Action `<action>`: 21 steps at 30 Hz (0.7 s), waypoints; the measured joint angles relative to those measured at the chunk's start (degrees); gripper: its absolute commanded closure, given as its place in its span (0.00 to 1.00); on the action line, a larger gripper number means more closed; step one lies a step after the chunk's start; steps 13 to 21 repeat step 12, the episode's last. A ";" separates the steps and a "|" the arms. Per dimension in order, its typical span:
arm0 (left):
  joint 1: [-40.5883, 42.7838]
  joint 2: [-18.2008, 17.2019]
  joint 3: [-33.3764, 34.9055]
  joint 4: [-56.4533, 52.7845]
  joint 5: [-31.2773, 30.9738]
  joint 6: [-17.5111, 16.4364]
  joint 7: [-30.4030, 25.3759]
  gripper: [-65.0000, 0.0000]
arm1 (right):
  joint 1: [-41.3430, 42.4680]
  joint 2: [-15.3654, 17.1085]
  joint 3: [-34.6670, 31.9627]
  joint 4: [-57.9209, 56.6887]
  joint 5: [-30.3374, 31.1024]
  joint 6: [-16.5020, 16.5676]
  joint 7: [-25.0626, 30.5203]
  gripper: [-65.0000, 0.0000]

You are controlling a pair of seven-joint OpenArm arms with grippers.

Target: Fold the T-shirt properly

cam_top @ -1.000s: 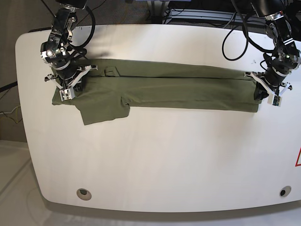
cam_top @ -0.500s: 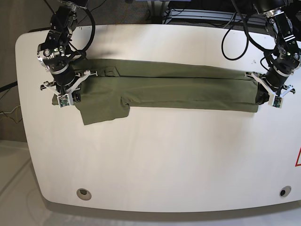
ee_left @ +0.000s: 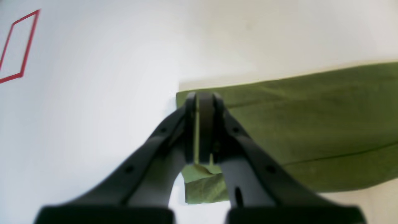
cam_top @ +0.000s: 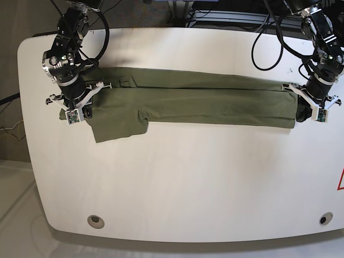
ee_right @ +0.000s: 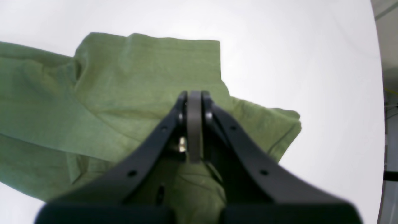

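2 grippers are shut and empty above the T-shirt (cam_top: 204, 99), which you see stretched as a long folded band across the upper half of the white table (cam_top: 177, 183). At frame right, the left gripper (cam_top: 307, 110) is raised over the band's end; your left wrist view shows no cloth between its closed fingers (ee_left: 205, 124). At frame left, the right gripper (cam_top: 80, 107) is closed on nothing, fingertips together above the fabric.

Hidden: T-shirt (cam_top: 204, 99) corners beneath both arms, base view. Cropped: T-shirt, both wrist views. Blurred: red marking (ee_left: 17, 46).
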 measured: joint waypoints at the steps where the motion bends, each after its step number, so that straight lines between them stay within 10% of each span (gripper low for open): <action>1: 0.00 0.22 -0.20 0.22 0.00 0.00 0.00 1.00 | 0.00 -0.02 0.00 0.00 0.00 0.00 0.02 1.00; 21: 0.02 1.09 -0.81 0.83 0.02 -0.02 0.04 1.00 | 0.02 0.11 0.00 0.00 0.02 0.02 0.00 1.00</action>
